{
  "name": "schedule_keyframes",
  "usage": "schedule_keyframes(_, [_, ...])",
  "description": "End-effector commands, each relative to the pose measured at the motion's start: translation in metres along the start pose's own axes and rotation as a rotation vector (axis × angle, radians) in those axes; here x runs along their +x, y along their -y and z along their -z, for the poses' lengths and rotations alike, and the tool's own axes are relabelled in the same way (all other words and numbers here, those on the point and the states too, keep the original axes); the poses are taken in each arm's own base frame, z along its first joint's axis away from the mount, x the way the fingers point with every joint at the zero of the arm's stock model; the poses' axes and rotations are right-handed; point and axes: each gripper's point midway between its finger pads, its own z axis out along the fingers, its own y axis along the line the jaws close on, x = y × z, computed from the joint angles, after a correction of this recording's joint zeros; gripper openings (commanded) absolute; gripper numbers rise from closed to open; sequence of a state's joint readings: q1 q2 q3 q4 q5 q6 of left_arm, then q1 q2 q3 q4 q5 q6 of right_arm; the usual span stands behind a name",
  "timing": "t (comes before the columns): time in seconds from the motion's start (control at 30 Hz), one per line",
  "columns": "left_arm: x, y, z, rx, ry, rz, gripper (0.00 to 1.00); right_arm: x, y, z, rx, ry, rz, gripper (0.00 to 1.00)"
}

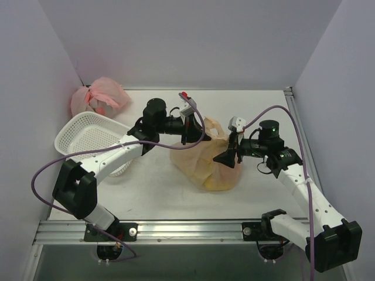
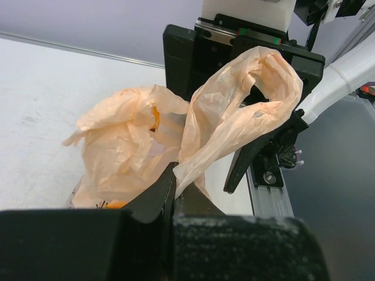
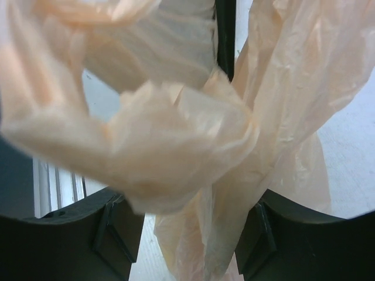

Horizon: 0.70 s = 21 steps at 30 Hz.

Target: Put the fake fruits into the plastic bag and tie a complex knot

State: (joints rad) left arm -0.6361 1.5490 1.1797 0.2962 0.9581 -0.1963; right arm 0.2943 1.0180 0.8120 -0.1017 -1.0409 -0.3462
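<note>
The plastic bag (image 1: 202, 164) slumps in the middle of the table, pale orange and crumpled. Something yellow shows through its lower part; otherwise the fake fruits are hidden inside. My left gripper (image 1: 185, 137) is at the bag's upper left, shut on a twisted strip of the bag's handle (image 2: 234, 111). That grip shows at the jaw tips (image 2: 174, 175) in the left wrist view. The strip loops up around the right gripper's body. My right gripper (image 1: 230, 153) is at the bag's upper right. Its jaws (image 3: 190, 206) stand open, with loose bag plastic (image 3: 176, 134) hanging between the fingers.
A white mesh basket (image 1: 88, 137) stands at the left under the left arm. Behind it, in the back left corner, lies a tied pink bag (image 1: 99, 96). A metal rail (image 1: 176, 229) runs along the near edge. Walls close in the table on three sides.
</note>
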Motion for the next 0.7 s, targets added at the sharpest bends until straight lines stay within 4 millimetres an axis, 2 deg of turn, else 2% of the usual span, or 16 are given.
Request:
schedule_keyframes(0.0, [-0.012,0.010,-0.011,0.040,0.033,-0.024,0.00,-0.032,0.005,0.000,0.009,0.092,0.078,0.53])
schedule_keyframes(0.13, [-0.011,0.020,-0.025,0.067,0.026,-0.009,0.00,-0.032,0.007,-0.004,0.005,0.094,0.075,0.52])
schedule_keyframes(0.23, [-0.012,0.019,-0.028,0.071,0.026,-0.012,0.00,-0.030,0.007,-0.007,0.001,0.087,0.073,0.48])
schedule_keyframes(0.33, [-0.012,0.017,-0.031,0.069,0.023,-0.011,0.00,-0.026,0.009,-0.009,-0.002,0.078,0.071,0.40])
schedule_keyframes(0.5, [-0.015,0.021,-0.030,0.071,0.006,-0.034,0.01,-0.026,0.010,-0.012,-0.013,0.065,0.077,0.16])
schedule_keyframes(0.57, [-0.023,0.022,-0.022,0.057,0.009,-0.075,0.05,-0.025,0.011,-0.011,-0.011,0.053,0.094,0.06])
schedule_keyframes(0.6, [-0.023,0.020,-0.017,0.044,-0.002,-0.072,0.12,-0.019,0.009,-0.011,-0.016,0.034,0.087,0.03])
schedule_keyframes(0.67, [-0.033,0.025,-0.006,0.050,0.005,-0.089,0.20,-0.017,0.008,-0.009,-0.016,0.024,0.092,0.00])
